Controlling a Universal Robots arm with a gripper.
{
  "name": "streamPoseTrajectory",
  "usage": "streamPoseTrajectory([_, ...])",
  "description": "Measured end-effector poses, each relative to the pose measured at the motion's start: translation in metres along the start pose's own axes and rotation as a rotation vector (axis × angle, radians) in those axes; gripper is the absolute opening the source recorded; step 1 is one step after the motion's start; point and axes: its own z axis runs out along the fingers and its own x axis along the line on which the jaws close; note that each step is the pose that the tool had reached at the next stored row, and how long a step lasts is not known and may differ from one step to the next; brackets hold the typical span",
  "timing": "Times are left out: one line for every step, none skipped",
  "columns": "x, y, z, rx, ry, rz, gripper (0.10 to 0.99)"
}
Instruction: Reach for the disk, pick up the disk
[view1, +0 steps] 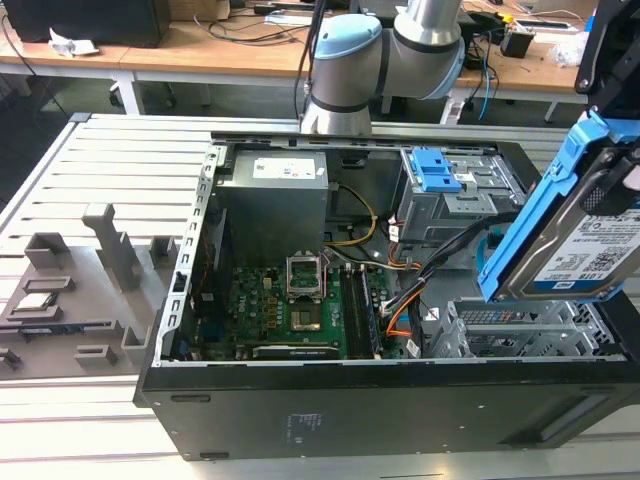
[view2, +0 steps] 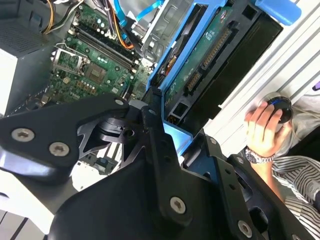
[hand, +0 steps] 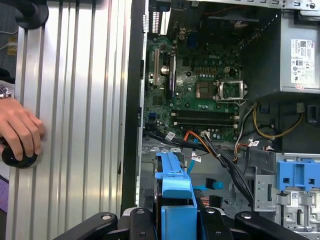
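Above the open black computer case (view1: 330, 400), at the exterior view's right, the flat silver-grey disk (view1: 590, 245) with blue plastic side rails and a blue-and-white label hangs tilted in the air, clear of the drive cage. Black gripper (view2: 170, 135) fingers (view2: 160, 150) are clamped on its blue rail in the second wrist view. Below lies the green motherboard (hand: 200, 95). Beside the case, a person's hand (hand: 20, 132) rests on a dark knob on the slatted aluminium table (view1: 130, 160).
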Motion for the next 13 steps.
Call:
streamPoseTrajectory([0.0001,-0.0010,0.0009,-0.001,-0.0001,0.000,0.369])
streamPoseTrajectory([0.0001,-0.0018,0.0017,-0.001,-0.0002,0.000,0.369])
streamPoseTrajectory([0.0002,-0.0034,0.0037,-0.002,-0.0001,0.000,0.369])
streamPoseTrajectory([0.0004,-0.0047,0.0064,-0.002,-0.0001,0.000,0.369])
streamPoseTrajectory([0.0004,-0.0056,0.0083,-0.003,-0.0002,0.000,0.369])
streamPoseTrajectory([0.0006,-0.0065,0.0103,-0.003,-0.0002,0.000,0.369])
streamPoseTrajectory([0.0007,-0.0073,0.0119,-0.003,-0.0002,0.000,0.369])
streamPoseTrajectory([0.0008,-0.0077,0.0128,-0.004,-0.0003,0.000,0.369])
streamPoseTrajectory([0.0008,-0.0081,0.0136,-0.004,-0.0003,0.000,0.369])
streamPoseTrajectory([0.0011,-0.0090,0.0154,-0.004,-0.0003,0.000,0.369])
streamPoseTrajectory([0.0014,-0.0097,0.0169,-0.004,-0.0003,0.000,0.369])
streamPoseTrajectory([0.0017,-0.0100,0.0177,-0.004,-0.0003,0.000,0.369])
streamPoseTrajectory([0.0020,-0.0102,0.0184,-0.004,-0.0003,0.001,0.369])
